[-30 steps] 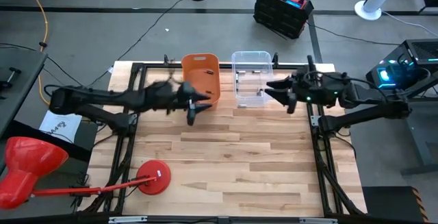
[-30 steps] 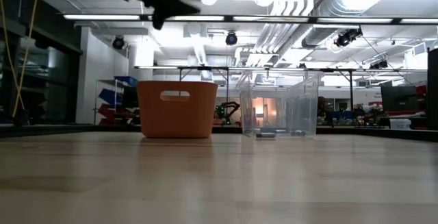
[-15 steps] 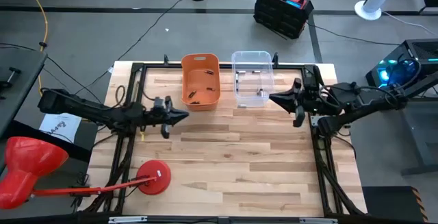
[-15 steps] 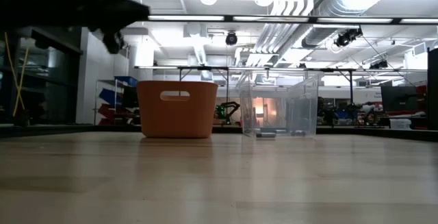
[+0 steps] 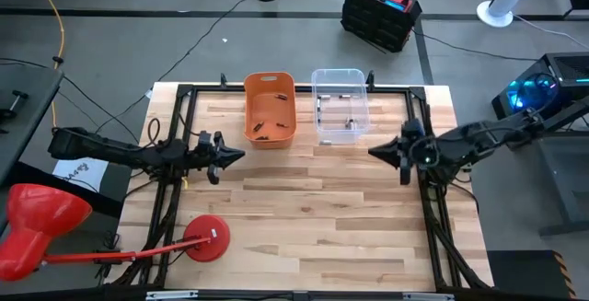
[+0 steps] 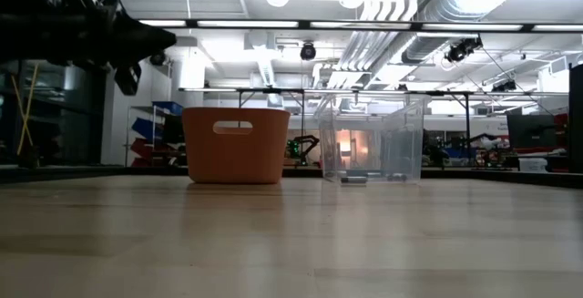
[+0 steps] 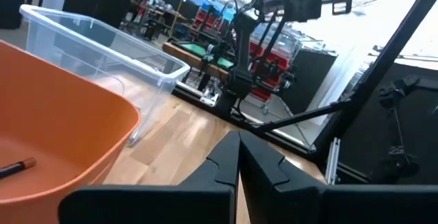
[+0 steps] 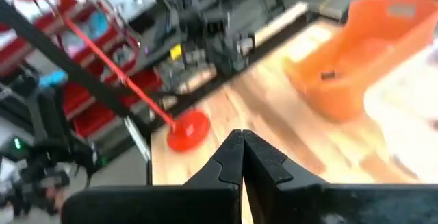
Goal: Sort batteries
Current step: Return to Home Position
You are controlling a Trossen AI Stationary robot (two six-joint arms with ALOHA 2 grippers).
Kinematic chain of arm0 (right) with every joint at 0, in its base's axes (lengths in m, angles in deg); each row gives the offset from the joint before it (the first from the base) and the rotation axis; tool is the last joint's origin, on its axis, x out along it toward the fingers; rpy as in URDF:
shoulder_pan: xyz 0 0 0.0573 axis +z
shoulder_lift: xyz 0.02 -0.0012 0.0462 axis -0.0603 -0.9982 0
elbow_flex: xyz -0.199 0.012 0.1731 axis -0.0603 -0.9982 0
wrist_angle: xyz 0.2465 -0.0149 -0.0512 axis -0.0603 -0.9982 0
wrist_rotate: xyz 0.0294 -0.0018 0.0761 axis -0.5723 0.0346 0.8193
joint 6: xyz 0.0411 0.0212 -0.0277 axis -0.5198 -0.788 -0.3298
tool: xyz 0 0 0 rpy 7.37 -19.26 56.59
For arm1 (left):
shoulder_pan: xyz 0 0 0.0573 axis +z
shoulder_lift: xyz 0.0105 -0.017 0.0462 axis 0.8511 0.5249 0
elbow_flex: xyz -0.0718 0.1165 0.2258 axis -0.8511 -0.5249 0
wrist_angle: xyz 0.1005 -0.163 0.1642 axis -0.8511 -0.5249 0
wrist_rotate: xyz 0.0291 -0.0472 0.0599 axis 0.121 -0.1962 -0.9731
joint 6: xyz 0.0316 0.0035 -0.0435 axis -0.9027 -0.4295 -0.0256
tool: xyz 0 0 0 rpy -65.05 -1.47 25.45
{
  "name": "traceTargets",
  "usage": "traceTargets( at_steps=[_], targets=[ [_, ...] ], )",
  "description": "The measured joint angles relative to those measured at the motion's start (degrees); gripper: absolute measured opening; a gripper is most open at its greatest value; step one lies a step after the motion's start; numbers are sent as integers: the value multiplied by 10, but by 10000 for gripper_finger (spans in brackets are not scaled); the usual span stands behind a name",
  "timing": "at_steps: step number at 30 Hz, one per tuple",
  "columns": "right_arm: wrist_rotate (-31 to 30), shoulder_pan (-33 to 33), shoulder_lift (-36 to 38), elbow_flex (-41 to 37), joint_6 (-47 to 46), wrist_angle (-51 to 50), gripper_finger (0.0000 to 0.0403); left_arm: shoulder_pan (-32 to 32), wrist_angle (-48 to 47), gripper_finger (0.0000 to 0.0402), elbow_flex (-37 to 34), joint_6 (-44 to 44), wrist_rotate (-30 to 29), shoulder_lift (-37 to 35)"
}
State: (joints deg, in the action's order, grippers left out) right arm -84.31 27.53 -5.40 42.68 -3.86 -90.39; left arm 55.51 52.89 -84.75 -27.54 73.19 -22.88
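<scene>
Grey concrete floor is seen round a pale plank bench [image 5: 304,209] from above. At its far edge an orange plastic bin [image 5: 269,80] and a transparent plastic bin [image 5: 339,75] stand side by side, just apart. Small cylindrical batteries [image 5: 261,128] lie inside both bins; none can be made out on the bare planks. The left pincer [image 5: 239,153] is held over the bench's left part and the right pincer [image 5: 374,151] over its right part, each well apart from the bins. A second ago the left one was at the orange bin's near rim and the right one just beside the transparent bin; both have since been drawn back outward.

From bench height, the orange plastic bin [image 6: 235,152] and the transparent plastic bin [image 6: 373,134] are seen against a lit workshop, with one silvery cell [image 6: 355,179] on the clear bin's floor. The left pincer [image 6: 164,35] is carried high, off to the side of the orange bin and no longer above it.

Past the left wrist, the left pincer [image 7: 239,138] is shown pressed tip to tip with nothing held. A brown cell [image 7: 17,167] rests in the orange plastic bin [image 7: 75,125].

Past the right wrist, the right pincer [image 8: 241,136] is likewise closed and empty, and the orange plastic bin [image 8: 383,39] is seen farther off.

Sorting is judged finished, with only the retreat to rest remaining.
</scene>
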Motion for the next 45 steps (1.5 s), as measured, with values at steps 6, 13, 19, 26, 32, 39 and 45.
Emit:
traceTargets(
  at_steps=[6, 13, 19, 26, 32, 39, 45],
  targets=[
    [9, 25, 50, -125, -25, 50, 0, 0, -8, 3, 0, 1, 0, 2],
    [99, -61, 182, -361, 151, 404, 0, 0, -6, 3, 0, -8, 0, 2],
    [293, -205, 234, -482, 169, 570, 0, 0, -6, 3, 0, -8, 0, 2],
    [366, -249, 247, -566, 233, 650, 0, 0, -6, 3, 0, -9, 0, 2],
    [368, -253, 248, -576, 285, 642, 0, 0, -6, 3, 0, -8, -2, 2],
    [292, -253, 247, -576, 358, 410, 0, 0, -6, 3, 0, -8, -2, 2],
    [299, -253, 237, -573, 335, 300, 0, 0, -6, 3, 0, -8, -2, 2]
  ],
)
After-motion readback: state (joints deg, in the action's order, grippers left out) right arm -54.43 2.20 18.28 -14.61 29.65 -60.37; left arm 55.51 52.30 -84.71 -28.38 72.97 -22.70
